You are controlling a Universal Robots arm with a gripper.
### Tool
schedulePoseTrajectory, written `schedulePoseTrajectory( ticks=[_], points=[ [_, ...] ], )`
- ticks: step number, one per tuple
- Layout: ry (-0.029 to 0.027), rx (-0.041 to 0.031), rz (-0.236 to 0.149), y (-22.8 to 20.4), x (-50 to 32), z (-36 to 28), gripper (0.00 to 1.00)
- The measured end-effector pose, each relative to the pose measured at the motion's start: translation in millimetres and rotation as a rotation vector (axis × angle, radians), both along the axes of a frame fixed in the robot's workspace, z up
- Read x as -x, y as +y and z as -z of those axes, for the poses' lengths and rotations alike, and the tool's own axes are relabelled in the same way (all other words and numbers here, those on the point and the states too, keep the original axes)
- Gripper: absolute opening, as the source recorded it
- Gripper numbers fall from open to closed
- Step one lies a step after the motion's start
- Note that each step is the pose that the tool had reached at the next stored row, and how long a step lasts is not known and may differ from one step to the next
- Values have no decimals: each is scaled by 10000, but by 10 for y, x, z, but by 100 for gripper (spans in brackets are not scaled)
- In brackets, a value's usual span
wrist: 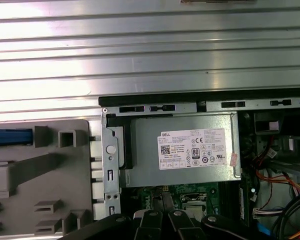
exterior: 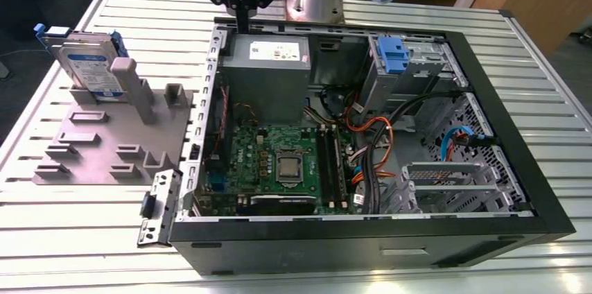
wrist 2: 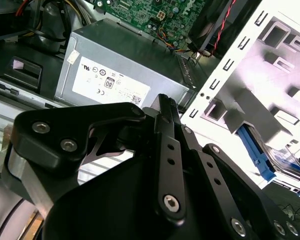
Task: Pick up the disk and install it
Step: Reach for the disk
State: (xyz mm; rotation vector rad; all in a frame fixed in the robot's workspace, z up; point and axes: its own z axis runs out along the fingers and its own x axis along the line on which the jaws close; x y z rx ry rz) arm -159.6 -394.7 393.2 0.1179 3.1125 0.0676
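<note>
Silver, blue-framed disk [exterior: 88,65]; green motherboard [exterior: 254,145]

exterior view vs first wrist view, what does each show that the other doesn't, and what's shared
Exterior view: the disk whole, upright in the grey fixture; the blue latch. First wrist view: a pink sticker on the power supply corner. Both: power supply, processor socket, grey fixture, slatted table, the disk's blue carrier edge.

At the exterior view's left, disk [exterior: 88,65] stands on fixture [exterior: 97,150].
</note>
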Motion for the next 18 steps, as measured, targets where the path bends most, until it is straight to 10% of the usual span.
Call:
schedulePoseTrajectory(
  ticks=[18],
  points=[
    [0,-1,0,33,152,3,11]
  ],
)
